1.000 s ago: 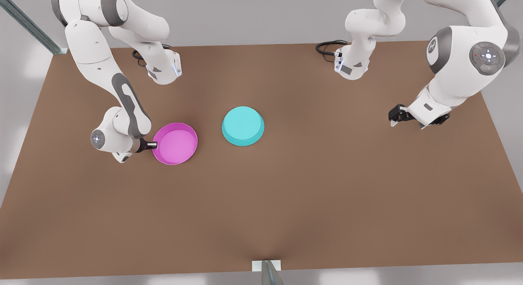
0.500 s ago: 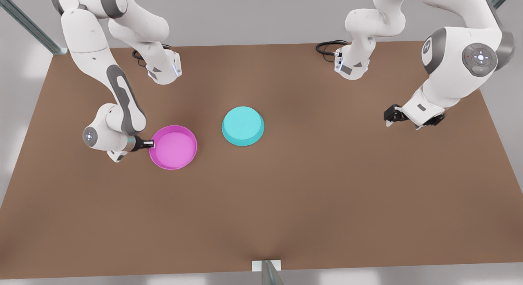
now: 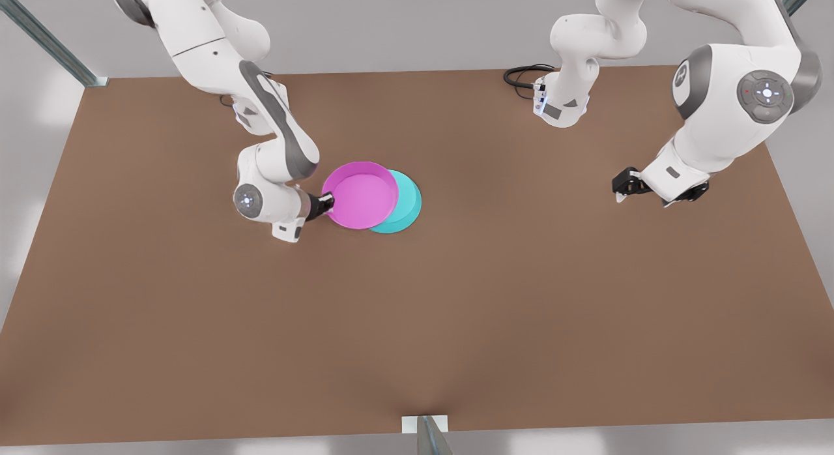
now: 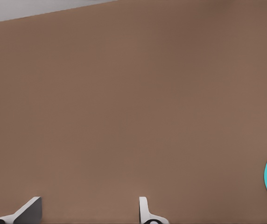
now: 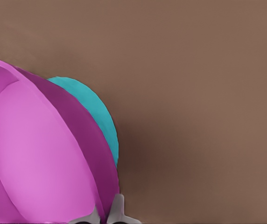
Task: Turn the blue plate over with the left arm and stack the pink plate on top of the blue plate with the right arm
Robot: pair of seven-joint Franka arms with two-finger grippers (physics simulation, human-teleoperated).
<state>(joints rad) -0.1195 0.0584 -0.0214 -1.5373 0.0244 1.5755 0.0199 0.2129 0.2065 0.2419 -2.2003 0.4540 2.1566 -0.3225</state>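
Right claw (image 3: 326,203) pinching pink plate (image 3: 360,194) rim, plate held over blue plate (image 3: 405,204), overlapping it, on brown surface (image 3: 456,298); left claw (image 3: 620,189) spread, well apart

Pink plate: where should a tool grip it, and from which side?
Grip the pink plate by its low upright rim, one finger inside and one outside; the flat base offers no hold. Come from the front view's left, as the right tool does now, since the blue plate sits under the far edge. The left tool waits open over the table.
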